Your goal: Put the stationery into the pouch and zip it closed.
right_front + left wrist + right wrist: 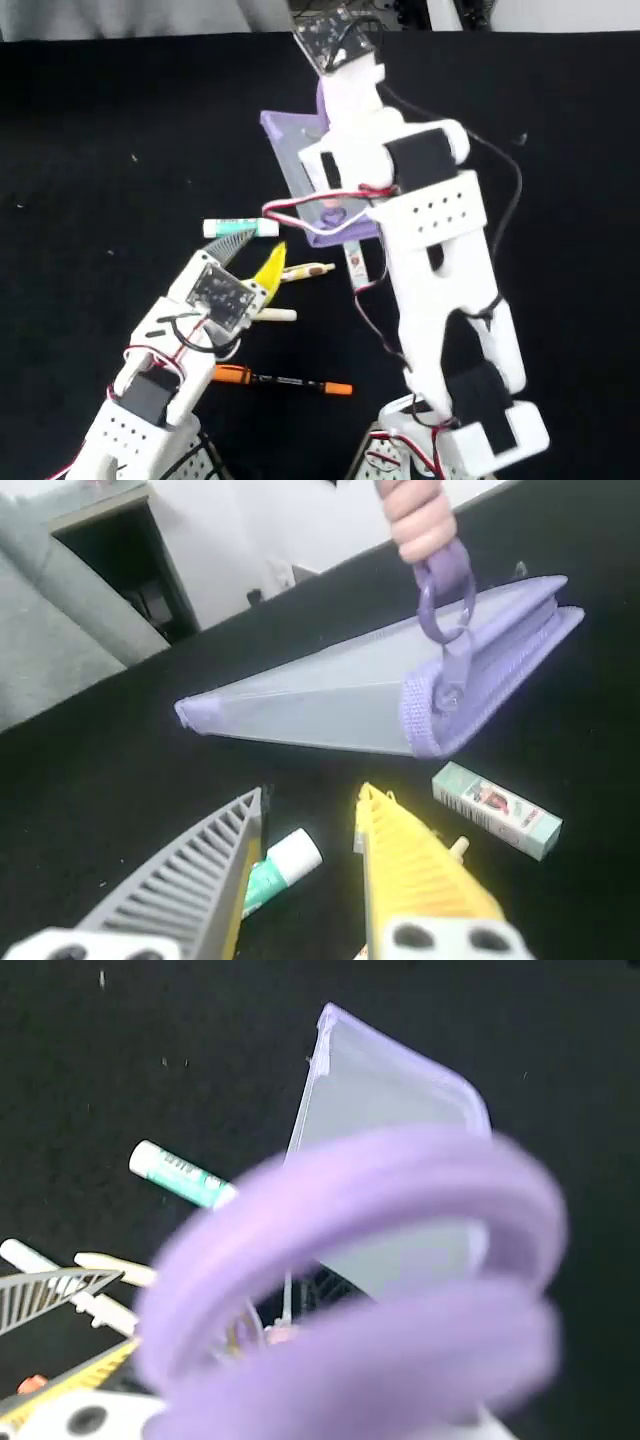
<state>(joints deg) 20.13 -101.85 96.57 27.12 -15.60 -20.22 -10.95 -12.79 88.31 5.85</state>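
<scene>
The pouch (pixel 285 140), lilac with a translucent face, lies toward the far side of the black surface (pixel 100 150). Its zip end is turned to the right arm. Nothing shows through the clear face, so it looks empty. I cannot tell how far the zip is drawn. From the slider a purple ring (pixel 440 600) stands up to a pink ribbed part of the pouch's strap, which the right tool (pixel 420 520) has higher up. Whether that tool pinches the strap or just hooks it, I cannot tell.

All the stationery is outside the pouch. The glue stick (pixel 240 227) lies just to the left of it, and a small green box (pixel 497 810) lies near the zip end. Closer to the arms lie a cream pen (pixel 305 270), a white pen (pixel 275 314) and an orange pen (pixel 285 380), each apart from the others.

The left tool (pixel 258 250) hangs over the glue stick with its grey and yellow jaws partly open and nothing between them.

The task looks barely begun. No item is packed, so five things are left to load before the zip can be run shut. The glue stick seems the likely first pick.
</scene>
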